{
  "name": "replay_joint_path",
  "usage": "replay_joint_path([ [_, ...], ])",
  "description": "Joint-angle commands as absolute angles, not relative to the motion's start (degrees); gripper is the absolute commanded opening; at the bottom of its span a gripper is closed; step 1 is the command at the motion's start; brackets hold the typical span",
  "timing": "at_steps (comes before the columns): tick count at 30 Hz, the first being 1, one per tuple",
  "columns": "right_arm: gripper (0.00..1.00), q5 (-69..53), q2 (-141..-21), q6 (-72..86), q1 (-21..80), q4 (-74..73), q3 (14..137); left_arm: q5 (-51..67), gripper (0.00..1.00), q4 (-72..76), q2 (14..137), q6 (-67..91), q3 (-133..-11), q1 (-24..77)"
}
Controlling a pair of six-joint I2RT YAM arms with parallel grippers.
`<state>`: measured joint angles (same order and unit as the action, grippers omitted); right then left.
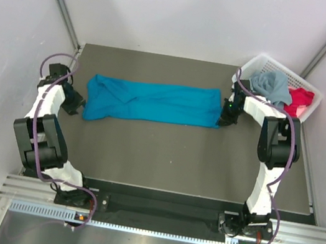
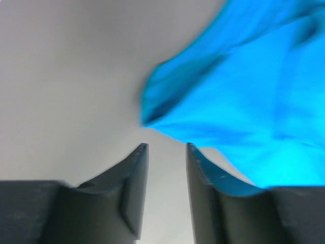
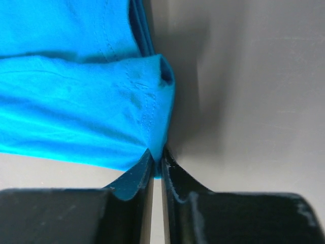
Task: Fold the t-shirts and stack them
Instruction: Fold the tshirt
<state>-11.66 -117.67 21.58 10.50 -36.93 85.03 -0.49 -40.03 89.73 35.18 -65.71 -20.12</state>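
The bright teal-blue t-shirt, soft cloth folded lengthwise into a long, rumpled band, lies across the middle of the dark grey tabletop, running from left to right. At its left end the left tool is moving raised above the tabletop, just beside the bunched corner of the cloth. In the left wrist view its two dark fingers stand apart with bare tabletop showing in the gap, and the blurred teal cloth lies just beyond the tips and behind the right-hand finger, not between them. Over at the right end, the right tool is down at the shirt's edge. Its black fingers are drawn almost together and clamped on a thin stitched hem of the teal-blue t-shirt, which rises in a small peak from the tips. The rest of the cloth spreads away to the left in that view, with a rolled fold just past the pinch. In the far right corner of the tabletop stands the white plastic lattice basket. It holds the dusty grey-blue t-shirt, crumpled and draped over the near rim, and the red-pink t-shirt, bunched beside it on the right, both well apart from the teal band.
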Motion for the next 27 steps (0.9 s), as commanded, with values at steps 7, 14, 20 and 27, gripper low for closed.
replay_joint_path([
  [7, 0.13, -9.8, -118.1, 19.5, 11.2, -38.6, 88.0, 22.7, 0.31, -23.3, 96.5, 41.3, -65.1, -19.5],
  [14, 0.12, -9.8, -118.5, 19.5, 11.1, -38.6, 88.1, 16.2, 0.23, -28.5, 105.1, 43.8, -63.3, -22.4],
  [20, 0.13, -9.1, -117.7, 18.9, 11.1, -38.8, 88.2, 12.0, 0.23, -31.4, 103.5, 42.0, -63.8, -26.3],
  [27, 0.24, -9.8, -116.2, 18.5, 11.1, -38.8, 88.6, 12.0, 0.31, -32.0, 97.4, 41.6, -67.1, -23.0],
])
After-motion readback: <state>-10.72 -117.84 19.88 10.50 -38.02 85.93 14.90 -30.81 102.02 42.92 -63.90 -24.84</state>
